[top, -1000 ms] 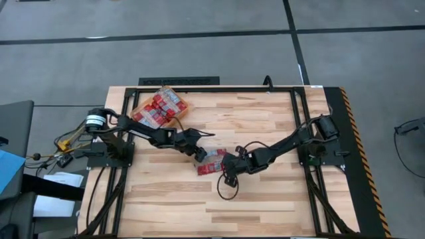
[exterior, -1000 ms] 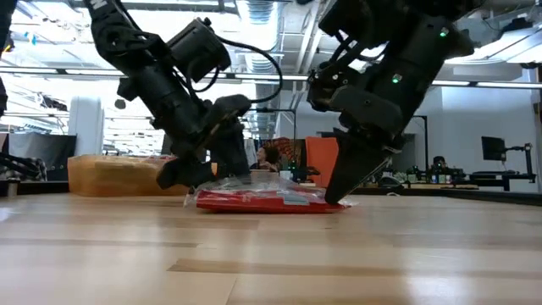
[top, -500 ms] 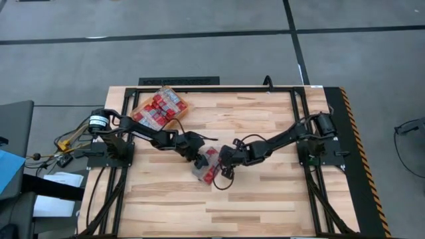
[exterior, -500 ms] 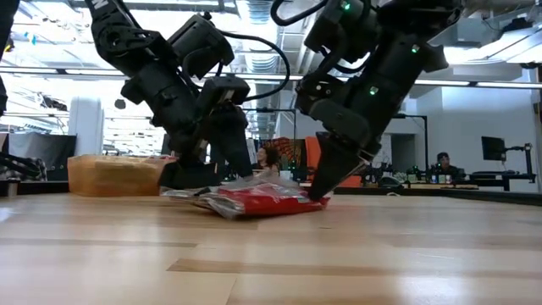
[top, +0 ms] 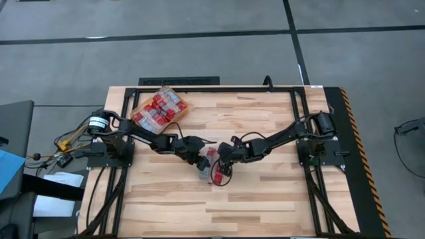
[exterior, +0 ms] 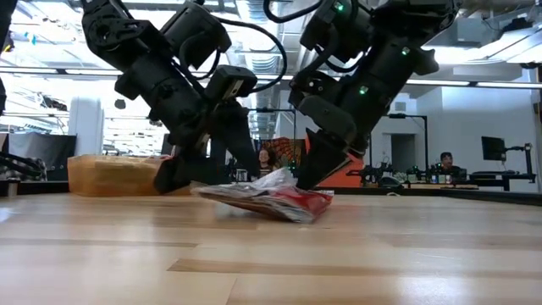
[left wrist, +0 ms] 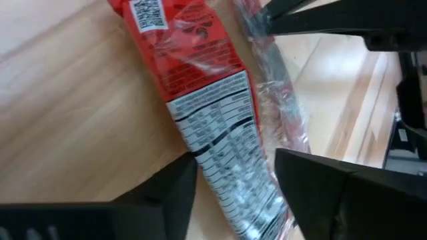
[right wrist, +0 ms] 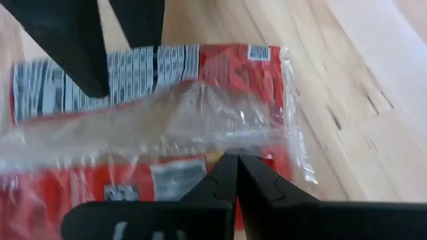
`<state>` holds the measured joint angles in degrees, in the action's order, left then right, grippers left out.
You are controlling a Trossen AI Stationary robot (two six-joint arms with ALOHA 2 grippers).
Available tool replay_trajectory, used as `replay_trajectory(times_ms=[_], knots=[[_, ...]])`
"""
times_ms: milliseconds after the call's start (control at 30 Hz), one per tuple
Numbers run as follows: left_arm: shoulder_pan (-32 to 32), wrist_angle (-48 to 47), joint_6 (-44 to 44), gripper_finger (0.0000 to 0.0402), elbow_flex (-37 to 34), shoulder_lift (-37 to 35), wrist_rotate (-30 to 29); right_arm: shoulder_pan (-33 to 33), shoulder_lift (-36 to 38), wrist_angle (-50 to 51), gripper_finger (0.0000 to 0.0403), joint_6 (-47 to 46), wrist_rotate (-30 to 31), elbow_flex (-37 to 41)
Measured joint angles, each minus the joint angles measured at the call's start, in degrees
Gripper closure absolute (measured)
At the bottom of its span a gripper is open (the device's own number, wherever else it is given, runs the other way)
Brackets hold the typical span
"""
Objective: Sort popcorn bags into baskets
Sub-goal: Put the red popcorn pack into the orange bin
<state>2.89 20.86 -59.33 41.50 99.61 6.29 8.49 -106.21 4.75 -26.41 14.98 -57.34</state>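
**One wrapped bundle of popcorn bags swings round and lifts at one end**

One clear-wrapped bundle of popcorn bags [top: 211,166] sits just below the middle of the high view, and it has turned: a second ago it lay nearly level across the frame, now it runs steeply, top to bottom. In the low view the bundle [exterior: 273,197] no longer lies flat; the plastic bunches up into a peak at its middle and the whole thing tilts, its right end down on the table [top: 265,192].

I have both grippers on it. The right gripper [right wrist: 235,175] has its fingers pinched together on the loose film, as its wrist view shows, and it has swung in toward the centre of the high view. The left gripper [left wrist: 233,180] has its fingers parted, straddling the grey label panel of a packet [left wrist: 213,120]; I cannot tell whether they press on it yet.

I judge this as tearing or peeling the wrap, not sorting yet: the packets are still bound together, so none can go singly.

Up at the upper left of the high view, the orange basket [top: 141,106] already holds a batch of red packets [top: 159,109], well apart from the bundle. Next I would want a firm left-hand grip before pulling, or the bundle may just slide.
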Motion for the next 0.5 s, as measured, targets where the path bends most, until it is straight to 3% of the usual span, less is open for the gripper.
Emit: replay_trajectory(times_ms=[300,433,500], knots=[[2.7,-0.3,-3.3,0.0332,0.0,0.0,-6.6,0.0,0.5,-0.8,0.0384,0.1,0.0,0.0],[3.3,-0.3,-4.5,0.0387,0.0,0.0,-9.5,0.2,4.1,0.5,0.0372,0.1,-0.1,0.1],[3.5,-0.3,-5.5,0.0395,0.0,0.0,-10.5,0.6,6.6,2.6,0.0369,0.1,0.0,0.1]])
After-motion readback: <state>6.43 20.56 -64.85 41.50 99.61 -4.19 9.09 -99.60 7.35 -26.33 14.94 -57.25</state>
